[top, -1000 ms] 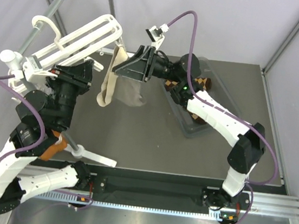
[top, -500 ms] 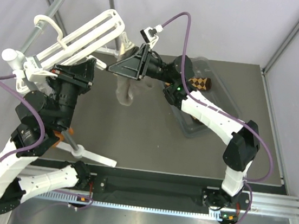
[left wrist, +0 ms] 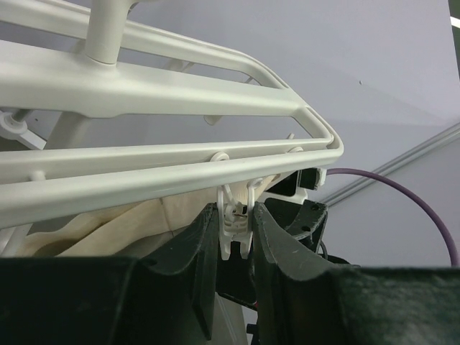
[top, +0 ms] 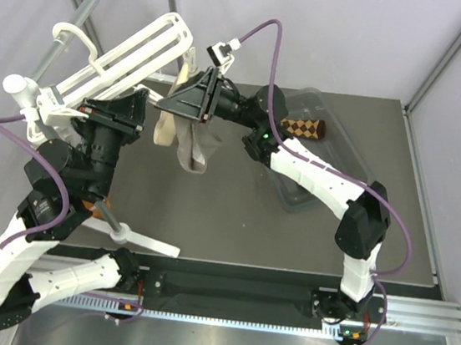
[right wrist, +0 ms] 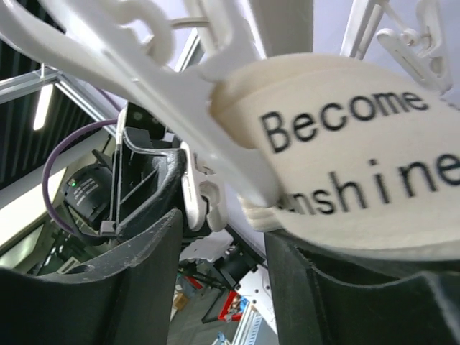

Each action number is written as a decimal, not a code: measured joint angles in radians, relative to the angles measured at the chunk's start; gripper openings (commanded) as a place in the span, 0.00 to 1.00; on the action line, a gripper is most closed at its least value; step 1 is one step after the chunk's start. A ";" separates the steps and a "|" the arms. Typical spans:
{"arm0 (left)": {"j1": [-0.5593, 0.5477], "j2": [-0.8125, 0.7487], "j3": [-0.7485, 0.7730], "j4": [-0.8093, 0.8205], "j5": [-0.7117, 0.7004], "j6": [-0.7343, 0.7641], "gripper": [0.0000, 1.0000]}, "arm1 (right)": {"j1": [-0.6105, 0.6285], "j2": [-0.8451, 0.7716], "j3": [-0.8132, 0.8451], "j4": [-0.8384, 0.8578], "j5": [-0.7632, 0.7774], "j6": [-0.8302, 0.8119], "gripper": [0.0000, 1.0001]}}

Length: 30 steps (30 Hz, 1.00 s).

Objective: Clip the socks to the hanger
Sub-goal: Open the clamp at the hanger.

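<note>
Left gripper (left wrist: 235,213) squeezes a white plastic hanger clip (left wrist: 235,231). Cream lettered sock (right wrist: 345,158) rests against one finger of the right gripper (right wrist: 223,230), jaws apart, hold uncertain: it may slip before the clip bites.

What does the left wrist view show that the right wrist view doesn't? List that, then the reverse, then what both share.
Left wrist only: the long parallel bars of the white plastic drying hanger running to a rounded corner, and a close look at the left gripper pinching a small white clip.
Right wrist only: black lettering printed on the cream fabric sock, with the right gripper just below it.
Both: parts of the hanger and the cream sock hanging under it.
</note>
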 measured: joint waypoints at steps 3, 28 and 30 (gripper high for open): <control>0.001 0.000 0.000 0.000 -0.001 -0.004 0.00 | 0.005 0.014 0.015 -0.008 0.002 0.004 0.45; 0.003 -0.014 -0.013 0.015 0.003 -0.018 0.44 | 0.022 0.069 0.088 0.054 0.028 0.078 0.00; 0.003 -0.019 -0.022 0.011 0.014 -0.019 0.60 | 0.023 0.072 0.088 0.063 0.033 0.083 0.00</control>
